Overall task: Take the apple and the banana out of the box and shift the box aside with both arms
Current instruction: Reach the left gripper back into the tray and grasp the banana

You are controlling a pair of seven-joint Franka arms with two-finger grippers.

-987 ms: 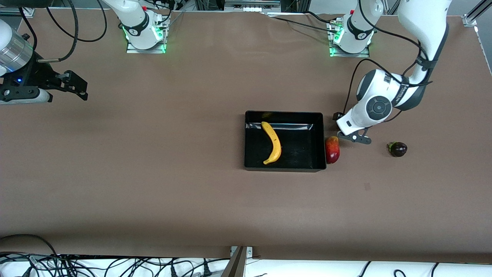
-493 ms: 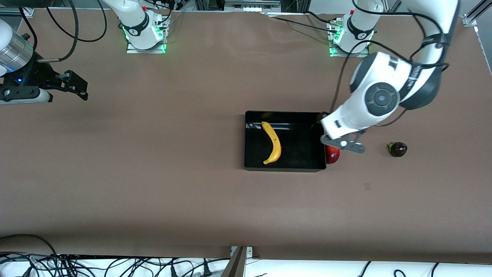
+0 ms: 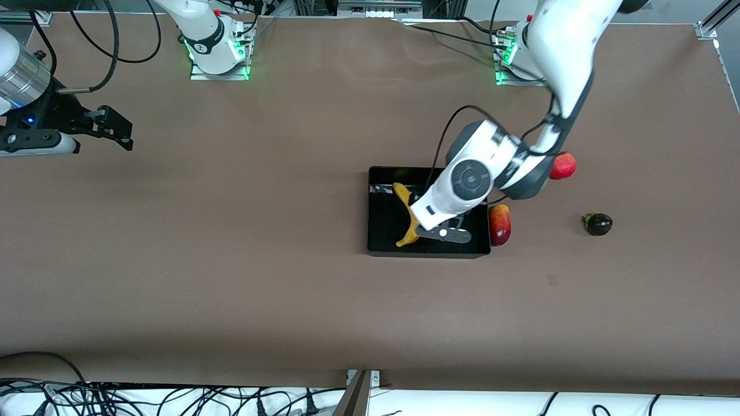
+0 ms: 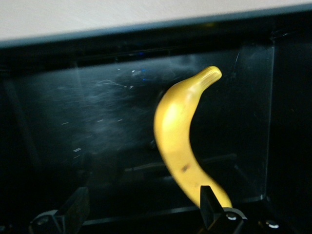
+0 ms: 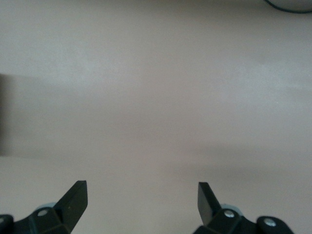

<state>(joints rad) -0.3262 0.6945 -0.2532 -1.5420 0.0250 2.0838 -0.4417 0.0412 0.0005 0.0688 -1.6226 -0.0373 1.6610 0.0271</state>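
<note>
Change: left gripper (image 4: 141, 214) has swung from beside the box (image 3: 374, 242) to over the banana (image 3: 404, 199), jaws spread, empty.
Banana: inside box.
Apple (image 3: 563, 166): on table, out of box.
Right gripper (image 5: 141, 204): waiting, spread, empty.
Meaning: banana pickup next.

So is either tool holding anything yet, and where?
No. Left tool is open over the banana in the box; right tool waits open.
</note>
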